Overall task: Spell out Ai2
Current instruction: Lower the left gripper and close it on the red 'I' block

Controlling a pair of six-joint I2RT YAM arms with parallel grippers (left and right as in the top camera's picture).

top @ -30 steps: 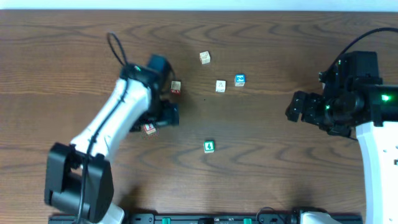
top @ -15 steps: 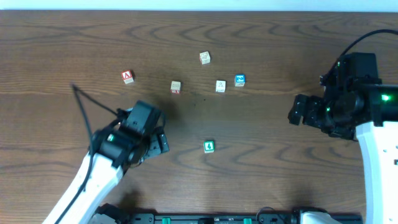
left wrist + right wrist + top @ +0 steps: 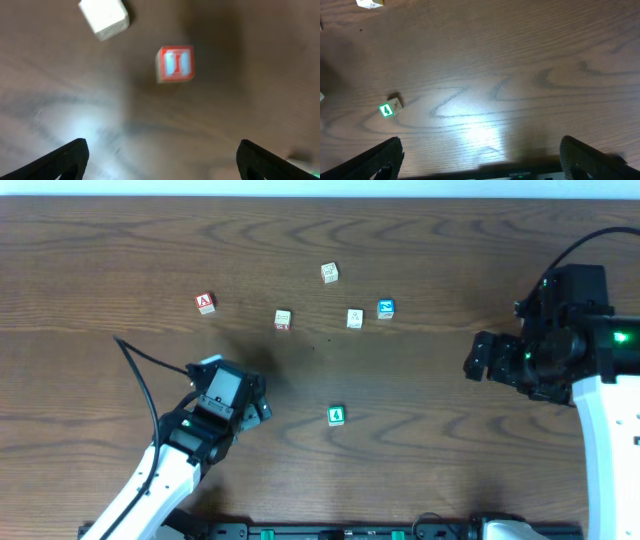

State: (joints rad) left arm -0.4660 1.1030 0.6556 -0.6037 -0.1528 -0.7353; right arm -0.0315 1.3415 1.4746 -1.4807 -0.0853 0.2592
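Several small letter blocks lie on the wooden table. A red A block (image 3: 204, 303) is at the back left. A red I block (image 3: 283, 319) lies to its right and shows in the left wrist view (image 3: 175, 63). My left gripper (image 3: 256, 406) (image 3: 162, 160) is open and empty, hovering short of the I block. A white block (image 3: 354, 318), a blue block (image 3: 385, 308), a tan block (image 3: 329, 272) and a green block (image 3: 336, 416) lie mid-table. My right gripper (image 3: 478, 361) (image 3: 482, 160) is open and empty at the right, far from the green block (image 3: 389, 108).
In the left wrist view a pale block (image 3: 104, 17) lies beyond the I block. The left arm's black cable (image 3: 140, 370) loops over the table at the left. The table's front edge runs well in front of the right gripper (image 3: 520, 172).
The left arm has swung back from the back of the table to the front left. The red block by its gripper a second ago is now hidden by the arm; the A block now shows at the back left. The right arm is still.
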